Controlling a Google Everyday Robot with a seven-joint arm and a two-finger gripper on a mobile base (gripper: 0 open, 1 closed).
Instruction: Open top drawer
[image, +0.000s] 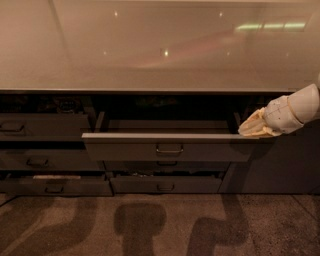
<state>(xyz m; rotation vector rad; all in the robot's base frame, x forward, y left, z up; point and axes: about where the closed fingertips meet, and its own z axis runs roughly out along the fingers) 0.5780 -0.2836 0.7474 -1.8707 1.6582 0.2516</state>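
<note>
The top drawer (169, 148) is the wide dark grey drawer under the middle of the counter. It stands pulled out, its front well forward of the cabinet, with a small bar handle (169, 149) at its centre. The dark inside of the drawer shows behind the front. My gripper (251, 128), pale and cream-coloured, comes in from the right on a white arm (295, 109). It sits at the right end of the drawer's top front edge, touching or just over it.
A glossy pale countertop (160, 50) overhangs the drawers. Left of the open drawer are more dark drawers (40, 125), slightly ajar. Lower drawers (165, 184) sit beneath. A plain dark cabinet panel (285, 165) is at the right. Speckled floor (160, 225) lies in front.
</note>
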